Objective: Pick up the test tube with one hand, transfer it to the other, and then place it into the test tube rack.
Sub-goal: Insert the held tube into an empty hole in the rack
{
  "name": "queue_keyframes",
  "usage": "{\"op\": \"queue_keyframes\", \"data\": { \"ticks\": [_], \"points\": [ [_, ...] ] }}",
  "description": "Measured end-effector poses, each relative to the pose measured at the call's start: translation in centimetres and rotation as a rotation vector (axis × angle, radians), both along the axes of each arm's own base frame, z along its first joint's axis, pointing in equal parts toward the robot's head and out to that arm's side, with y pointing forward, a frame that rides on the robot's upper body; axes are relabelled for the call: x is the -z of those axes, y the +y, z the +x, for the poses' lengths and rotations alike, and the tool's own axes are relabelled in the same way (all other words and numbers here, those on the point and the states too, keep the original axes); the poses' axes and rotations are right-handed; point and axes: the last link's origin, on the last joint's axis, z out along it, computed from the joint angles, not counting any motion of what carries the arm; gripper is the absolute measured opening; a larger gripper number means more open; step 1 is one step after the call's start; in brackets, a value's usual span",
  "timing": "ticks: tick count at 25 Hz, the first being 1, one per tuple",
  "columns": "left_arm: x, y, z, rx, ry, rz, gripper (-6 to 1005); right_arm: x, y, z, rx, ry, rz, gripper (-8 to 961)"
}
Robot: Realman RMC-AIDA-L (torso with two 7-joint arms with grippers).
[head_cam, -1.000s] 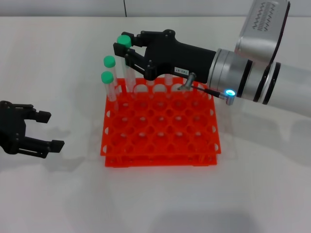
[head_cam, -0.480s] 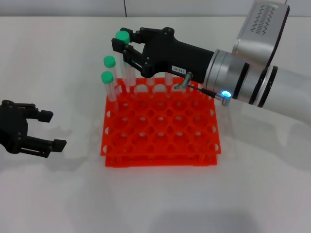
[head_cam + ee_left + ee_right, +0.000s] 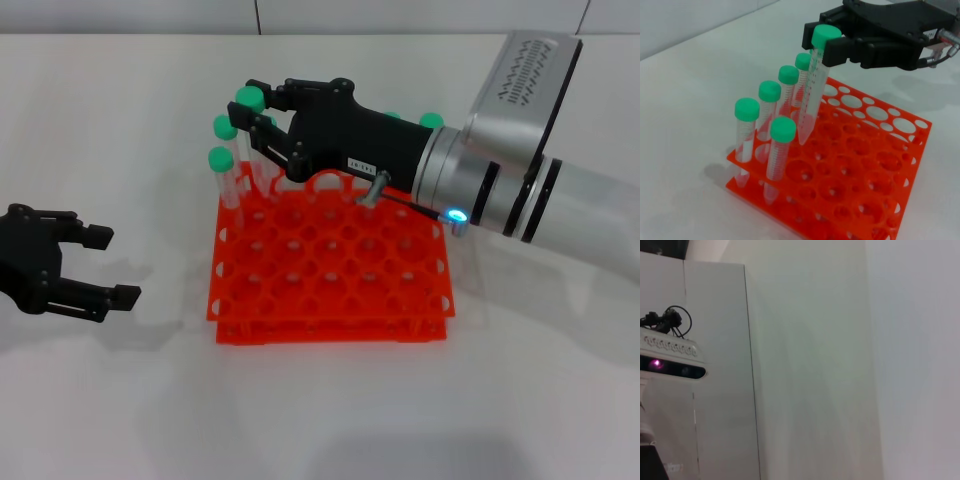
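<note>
Holding the tube (image 3: 812,90) just under its green cap, the right gripper (image 3: 262,118) reached over the far left corner of the rack (image 3: 330,262). Its jaws were clenched on the tube. The tube leaned a little, and its tip hung just above a hole near that corner, not inside it. Other tubes (image 3: 779,107) with green caps stood in holes right beside it, along the rack's left edge. The left gripper (image 3: 95,266) sat low over the white table (image 3: 120,110), well apart from the rack on its left. Its jaws were spread apart and held nothing.
</note>
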Motion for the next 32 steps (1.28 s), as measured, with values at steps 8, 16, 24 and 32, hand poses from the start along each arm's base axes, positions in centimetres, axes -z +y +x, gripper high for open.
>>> {"op": "queue_keyframes", "data": {
  "ticks": [8, 16, 24, 32],
  "points": [
    [0.12, -0.01, 0.05, 0.0, -0.003, -0.001, 888, 0.16, 0.0, -0.08, 0.003, -0.008, 0.0, 314],
    [0.36, -0.12, 0.06, -0.002, -0.008, -0.005, 888, 0.4, 0.3, 0.1, 0.025, -0.035, 0.006, 317],
    [0.48, -0.11, 0.11, -0.002, -0.01, -0.006, 888, 0.48, 0.52, 0.45, 0.039, -0.053, 0.011, 321],
    [0.47, -0.03, 0.16, 0.0, -0.009, -0.004, 888, 0.48, 0.51, 0.57, 0.042, -0.054, 0.012, 324]
  ]
}}
